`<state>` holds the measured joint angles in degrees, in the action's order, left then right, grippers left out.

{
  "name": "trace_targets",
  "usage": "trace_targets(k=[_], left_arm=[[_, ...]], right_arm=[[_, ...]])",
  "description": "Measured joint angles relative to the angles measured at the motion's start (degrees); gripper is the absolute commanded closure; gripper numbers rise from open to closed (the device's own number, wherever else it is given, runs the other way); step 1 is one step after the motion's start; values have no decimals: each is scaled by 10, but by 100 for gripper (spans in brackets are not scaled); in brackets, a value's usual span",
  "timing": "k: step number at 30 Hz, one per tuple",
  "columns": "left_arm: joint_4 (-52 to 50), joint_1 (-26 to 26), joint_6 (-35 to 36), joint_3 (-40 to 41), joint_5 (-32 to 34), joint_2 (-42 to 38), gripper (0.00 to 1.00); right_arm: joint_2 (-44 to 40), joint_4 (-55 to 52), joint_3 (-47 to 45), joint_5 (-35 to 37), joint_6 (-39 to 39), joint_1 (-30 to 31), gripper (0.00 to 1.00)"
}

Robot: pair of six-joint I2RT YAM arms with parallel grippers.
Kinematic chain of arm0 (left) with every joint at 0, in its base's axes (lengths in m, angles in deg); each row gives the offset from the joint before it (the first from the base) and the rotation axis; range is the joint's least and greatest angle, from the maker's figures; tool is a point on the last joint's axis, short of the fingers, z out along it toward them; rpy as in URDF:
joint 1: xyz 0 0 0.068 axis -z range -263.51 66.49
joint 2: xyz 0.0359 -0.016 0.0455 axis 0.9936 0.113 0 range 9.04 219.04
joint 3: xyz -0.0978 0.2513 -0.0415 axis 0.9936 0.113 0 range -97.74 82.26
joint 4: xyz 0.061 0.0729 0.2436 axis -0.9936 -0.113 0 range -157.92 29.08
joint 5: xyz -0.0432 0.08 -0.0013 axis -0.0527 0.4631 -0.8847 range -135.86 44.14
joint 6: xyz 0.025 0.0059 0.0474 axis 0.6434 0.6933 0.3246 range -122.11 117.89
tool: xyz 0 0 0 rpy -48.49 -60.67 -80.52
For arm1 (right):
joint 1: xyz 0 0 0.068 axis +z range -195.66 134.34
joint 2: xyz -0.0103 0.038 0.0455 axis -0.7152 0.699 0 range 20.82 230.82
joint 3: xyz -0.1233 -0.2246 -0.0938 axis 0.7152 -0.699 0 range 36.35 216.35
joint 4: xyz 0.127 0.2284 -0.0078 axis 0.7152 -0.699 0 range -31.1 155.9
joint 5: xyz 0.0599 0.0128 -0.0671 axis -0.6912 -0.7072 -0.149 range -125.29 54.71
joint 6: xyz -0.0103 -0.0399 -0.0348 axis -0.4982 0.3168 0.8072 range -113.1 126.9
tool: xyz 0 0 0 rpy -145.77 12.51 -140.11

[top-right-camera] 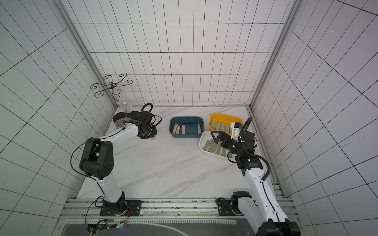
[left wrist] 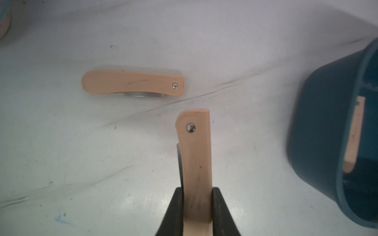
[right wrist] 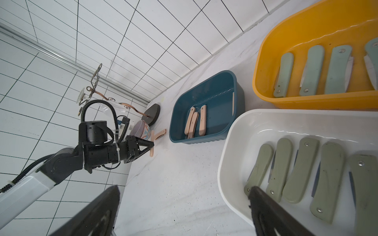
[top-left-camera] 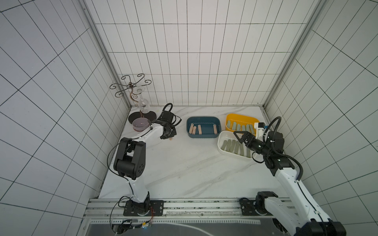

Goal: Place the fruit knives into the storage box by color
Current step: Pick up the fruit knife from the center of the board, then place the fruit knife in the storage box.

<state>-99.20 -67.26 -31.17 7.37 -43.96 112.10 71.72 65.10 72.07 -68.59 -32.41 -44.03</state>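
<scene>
Olive knives and mint knives look sorted. Left tool pinches a peach knife near the blue box; another peach knife lies on the tabletop. Right tool gapes wide, empty.

The table is smooth, grey-veined white with a marble look, faintly shiny. The peach knife has a matt, grained plastic handle and a shiny metal rivet. The blue box, white box and yellow box are glossy plastic.
</scene>
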Motion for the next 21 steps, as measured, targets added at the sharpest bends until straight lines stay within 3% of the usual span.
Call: trace_targets(k=[7, 12, 21], left_arm=[[-1, 39, 1, -39, -38, -19, 80], [4, 91, -1, -114, -57, -7, 80], [49, 168, -24, -243, -92, 106, 80]], right_arm=[[10, 0, 0, 0, 4, -5, 0], [11, 0, 0, -1, 8, -10, 0], [11, -22, 0, -2, 21, -14, 0]])
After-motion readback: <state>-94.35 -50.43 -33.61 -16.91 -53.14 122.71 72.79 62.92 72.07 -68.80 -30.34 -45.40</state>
